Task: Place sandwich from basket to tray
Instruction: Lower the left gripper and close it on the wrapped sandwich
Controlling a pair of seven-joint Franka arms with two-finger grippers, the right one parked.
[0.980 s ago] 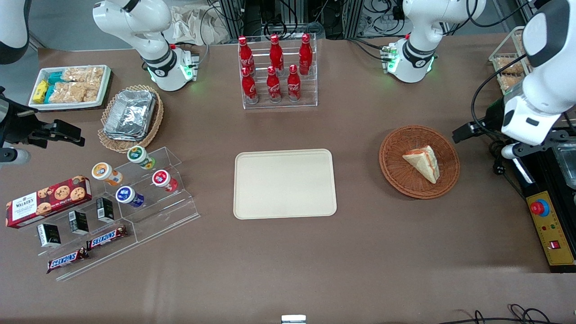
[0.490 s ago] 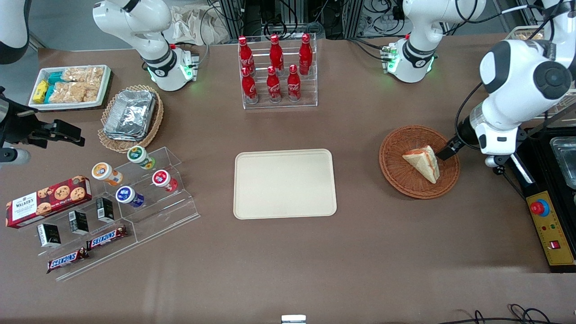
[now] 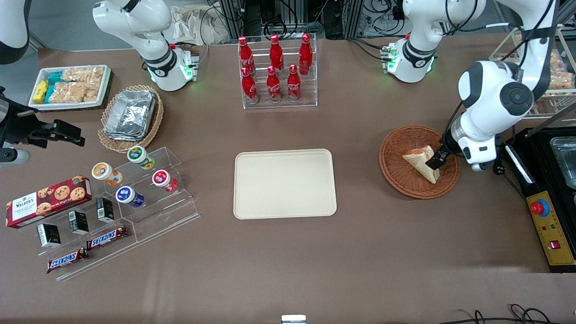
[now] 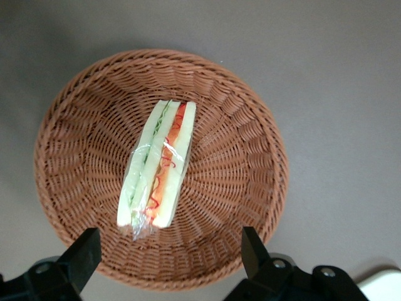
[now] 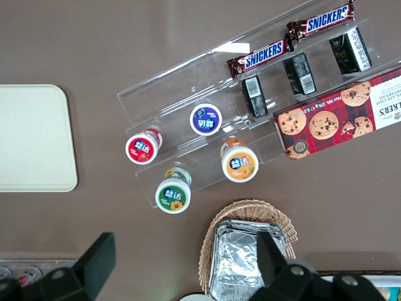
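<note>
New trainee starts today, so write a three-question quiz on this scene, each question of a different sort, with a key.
1. True or false: the triangular white-bread sandwich lies in the round reddish-brown wicker basket.
2. The black two-finger gripper is: A) open above the sandwich, B) shut on the sandwich, C) over the tray.
3. Fill in: the flat cream-beige rectangular tray carries ____ items.

Key:
1. True.
2. A: its fingers are spread apart, with the sandwich lying between them in the wrist view.
3. No.

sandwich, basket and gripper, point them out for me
sandwich point(image 4: 156, 169), left wrist view, on its filling edge
basket point(image 3: 396, 168), front view, on bare woven floor
gripper point(image 4: 169, 254), left wrist view, midway between its open fingertips
</note>
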